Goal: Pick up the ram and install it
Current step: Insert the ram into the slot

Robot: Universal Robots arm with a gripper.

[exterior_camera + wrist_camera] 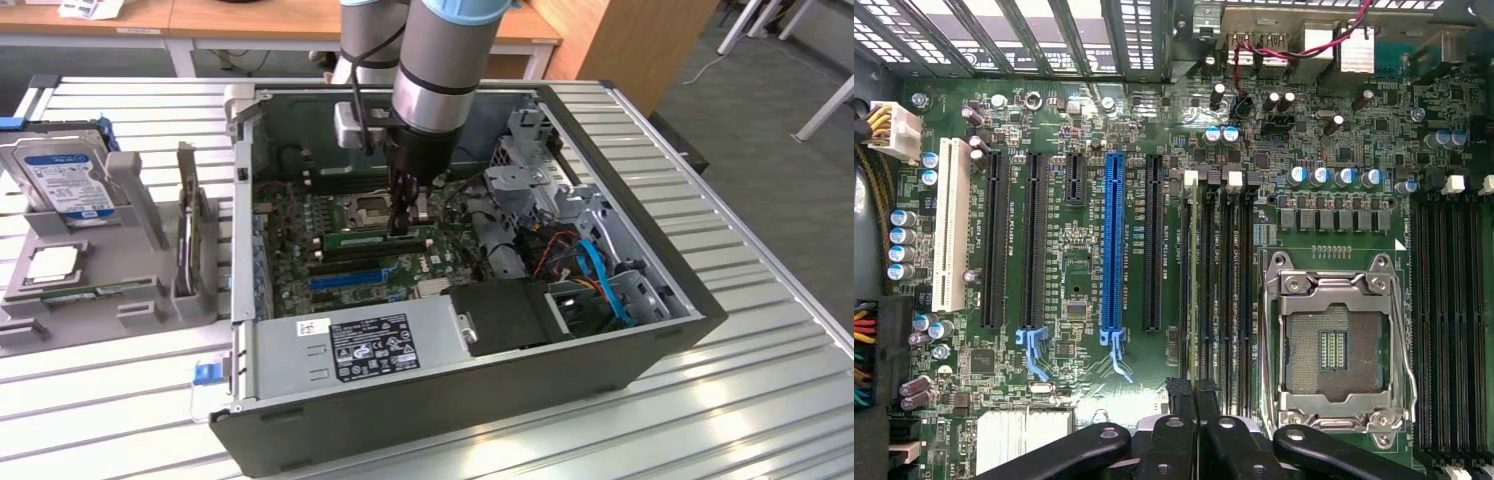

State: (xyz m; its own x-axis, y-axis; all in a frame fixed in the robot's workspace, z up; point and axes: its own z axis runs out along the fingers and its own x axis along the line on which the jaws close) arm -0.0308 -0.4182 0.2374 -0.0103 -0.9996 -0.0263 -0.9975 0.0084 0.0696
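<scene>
A slatted worktop (747, 400) carries the open computer case (441, 420); wooden desks (254, 20) cross the exterior view's top. The arm (434, 70) is cut off above. Mid-frame its jaws, nearly together, meet the ram (360, 240) standing in a slot; whether they pinch it is hidden.

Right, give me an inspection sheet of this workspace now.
Surface: slatted metal table bearing an open computer case.
Job's things: ram standing in a motherboard slot beside the empty processor socket.
Clutter: grey holder with hard drive and processor chip.
Grippers: gripper, fingers shut, directly over the ram; contact unclear.
Cables: red and blue cables inside the case, exterior view's right.
Surroundings: wooden desks behind.
</scene>
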